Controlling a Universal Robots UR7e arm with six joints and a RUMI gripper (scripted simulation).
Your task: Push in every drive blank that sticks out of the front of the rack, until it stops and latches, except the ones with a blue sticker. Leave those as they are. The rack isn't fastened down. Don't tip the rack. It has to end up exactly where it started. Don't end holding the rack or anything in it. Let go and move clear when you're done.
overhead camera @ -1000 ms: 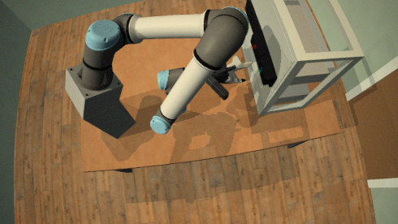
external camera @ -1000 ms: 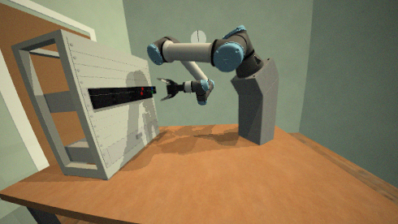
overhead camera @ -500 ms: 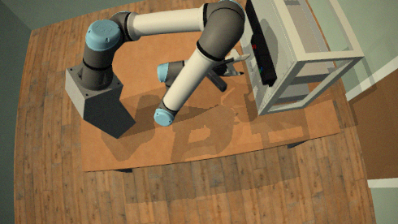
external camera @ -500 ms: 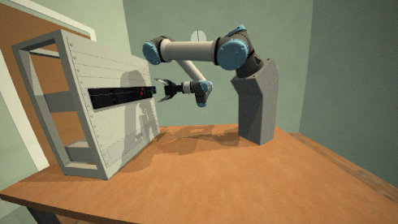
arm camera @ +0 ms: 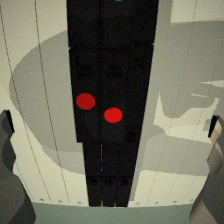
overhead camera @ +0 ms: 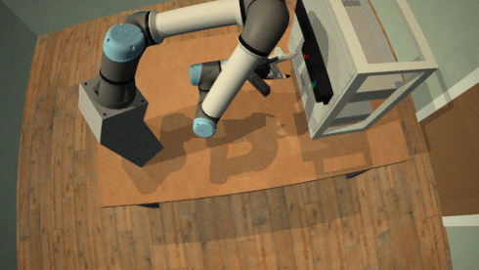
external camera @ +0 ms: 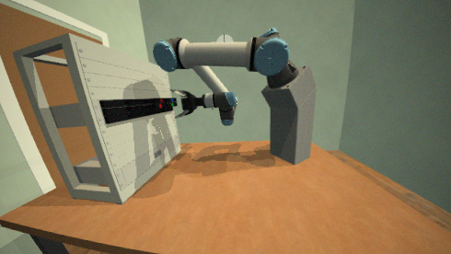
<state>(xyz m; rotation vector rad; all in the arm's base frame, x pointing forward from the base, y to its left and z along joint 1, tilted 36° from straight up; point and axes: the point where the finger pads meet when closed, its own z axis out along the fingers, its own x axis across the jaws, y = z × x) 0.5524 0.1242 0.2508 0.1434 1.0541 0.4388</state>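
Note:
The grey rack [overhead camera: 352, 64] stands at the table's far right; it also shows in the exterior view [external camera: 101, 120]. A band of black drive blanks [external camera: 138, 108] runs across its front [overhead camera: 315, 59]. In the wrist view two red stickers [arm camera: 85, 101] [arm camera: 113, 115] sit on black blanks that look wider and nearer than the ones below. A green sticker [external camera: 171, 104] and a blue sticker [external camera: 172, 98] lie at the band's end nearest the arm. My gripper [external camera: 177, 103] [overhead camera: 288, 66] is open and empty, close in front of the red-stickered blanks, its fingers at both sides of the wrist view [arm camera: 112, 150]. I cannot tell if it touches them.
The arm's grey base [overhead camera: 114, 117] stands at the table's left. The rack's open frame [overhead camera: 391, 73] reaches to the table's right edge. A wall lies behind the rack.

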